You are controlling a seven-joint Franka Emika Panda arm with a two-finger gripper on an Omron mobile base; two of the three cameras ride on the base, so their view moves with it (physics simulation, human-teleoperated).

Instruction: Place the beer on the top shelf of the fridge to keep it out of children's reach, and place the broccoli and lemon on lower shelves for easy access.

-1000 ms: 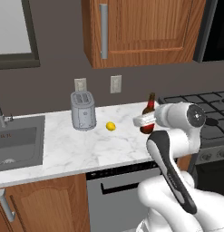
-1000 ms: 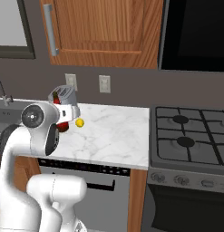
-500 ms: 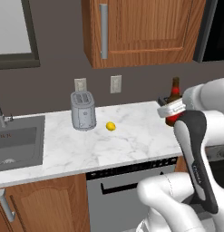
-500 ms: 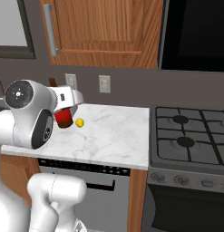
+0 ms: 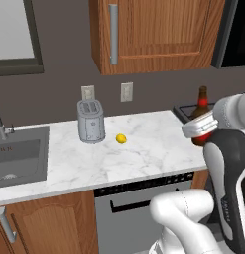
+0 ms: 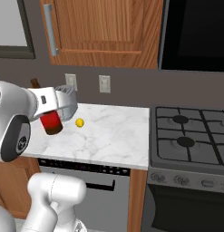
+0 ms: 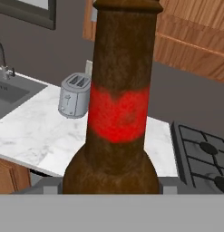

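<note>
Glass is slick and breakable, so my gripper [image 6: 53, 115] is clamping snugly round the beer [image 7: 119, 104] at its labelled body, carrying it upright above the marble counter's [image 5: 144, 154] edge. Feels top-heavy, so I'm guessing a low hold is steadiest.

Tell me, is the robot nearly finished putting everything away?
Not nearly. Only the broccoli looks put away so far. In hand: the pincer is shut on the dark brown glass beer bottle with the red label, carried above the white marble counter. Left to do: the small yellow lemon sits on that counter beside the silver toaster. The bottle has reached no shelf yet.
</note>
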